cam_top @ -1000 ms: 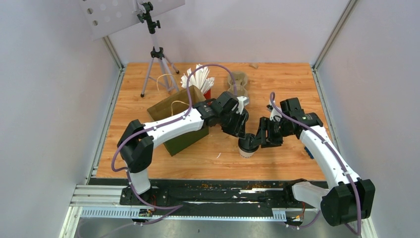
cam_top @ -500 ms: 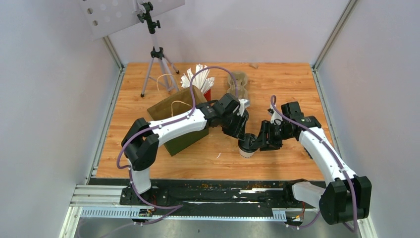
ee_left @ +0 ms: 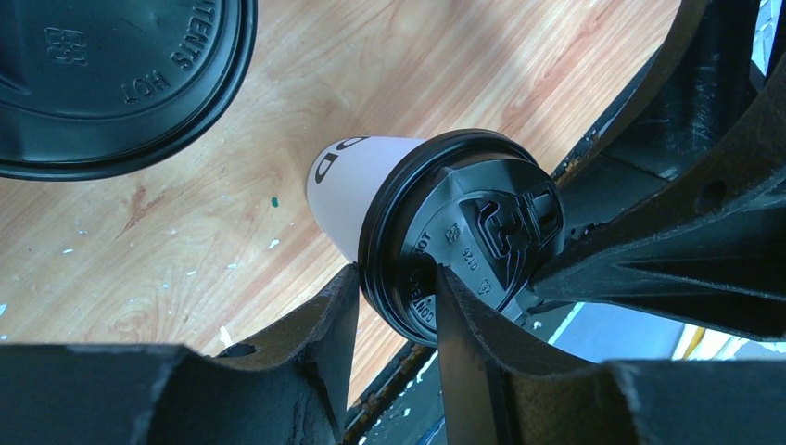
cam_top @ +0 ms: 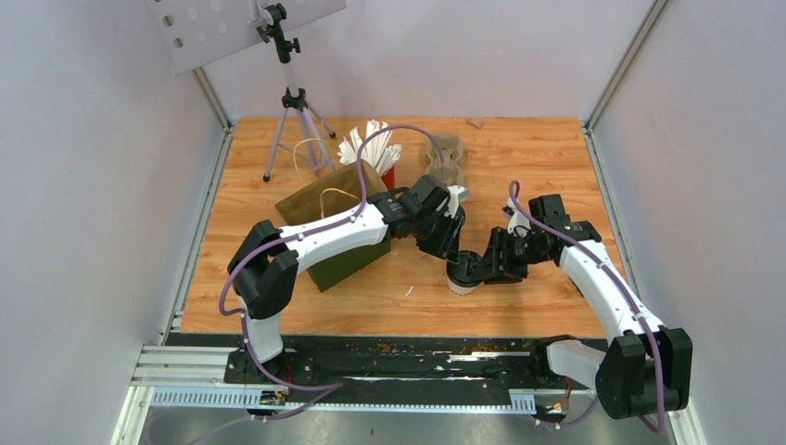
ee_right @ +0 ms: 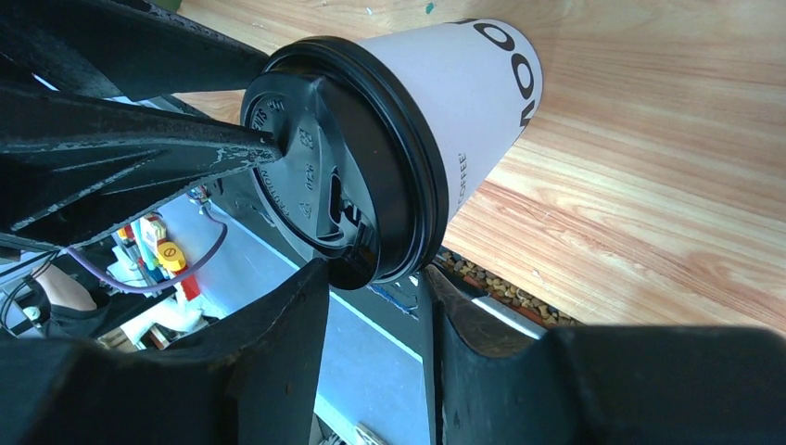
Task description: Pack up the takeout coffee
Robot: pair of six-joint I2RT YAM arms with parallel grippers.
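Note:
A takeout coffee, a white paper cup (cam_top: pixel 460 278) with a black lid, stands at the table's front middle. My left gripper (cam_top: pixel 451 250) comes in from the upper left and my right gripper (cam_top: pixel 482 269) from the right, meeting over the lid. In the left wrist view the left gripper (ee_left: pixel 394 283) pinches the lid's rim (ee_left: pixel 399 232), one finger outside it and one on top. In the right wrist view the right gripper (ee_right: pixel 371 278) straddles the near rim of the same lid (ee_right: pixel 334 158), both fingers touching. A second black lid (ee_left: pixel 111 74) fills the left wrist view's top-left corner.
A dark paper bag (cam_top: pixel 335 227) with cord handles stands open beneath the left forearm. Behind it are a red cup of white straws (cam_top: pixel 373 148), the beige pulp tray (cam_top: pixel 447 156) and a tripod (cam_top: pixel 295 116). Metal rails run along the table's sides.
The right gripper is still at the cup's lid. Both pairs of jaws have narrowed around the rim. The cup has barely shifted.

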